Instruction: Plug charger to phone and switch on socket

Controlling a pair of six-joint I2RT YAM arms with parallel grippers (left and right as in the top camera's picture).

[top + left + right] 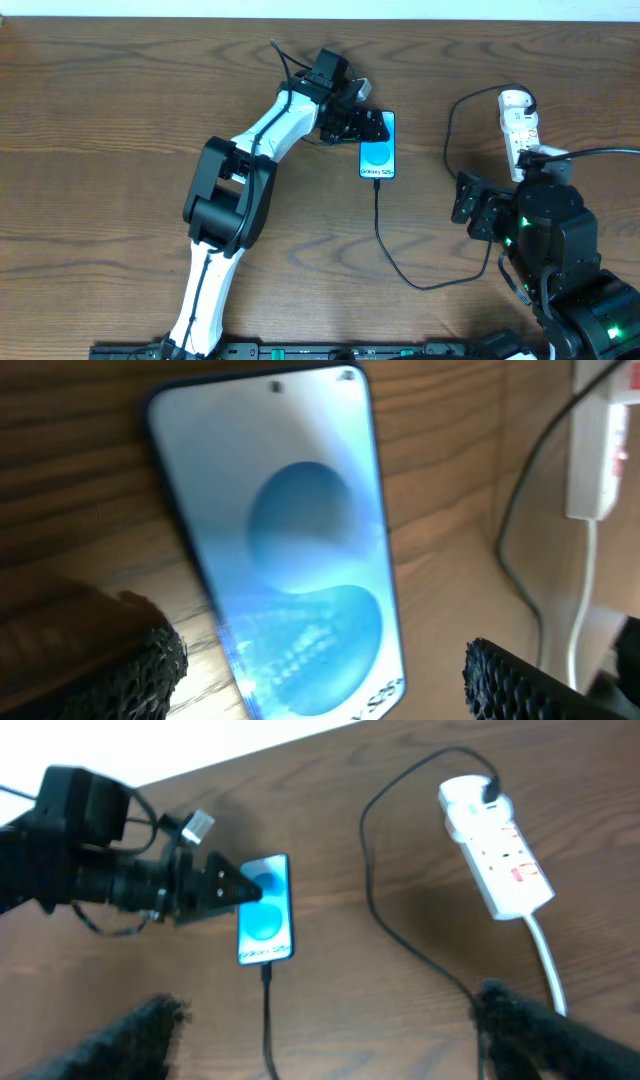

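Note:
The phone (pixel 379 153) lies flat with its blue screen lit; it also shows in the left wrist view (pixel 290 550) and the right wrist view (pixel 266 910). The black charger cable (pixel 392 255) meets the phone's bottom edge (pixel 266 976), loops right and runs up to the white socket strip (pixel 519 128), where a black plug sits in its rounded end (pixel 491 792). My left gripper (pixel 362 124) is open over the phone's top end, one finger on each side (pixel 320 675). My right gripper (pixel 473 208) is open and empty, between the phone and the strip (pixel 330 1030).
The strip's white cord (pixel 545 960) runs toward the right arm's base. The wooden table (pixel 100 150) stretches left of the left arm. The table's far edge meets a white wall (pixel 200 750).

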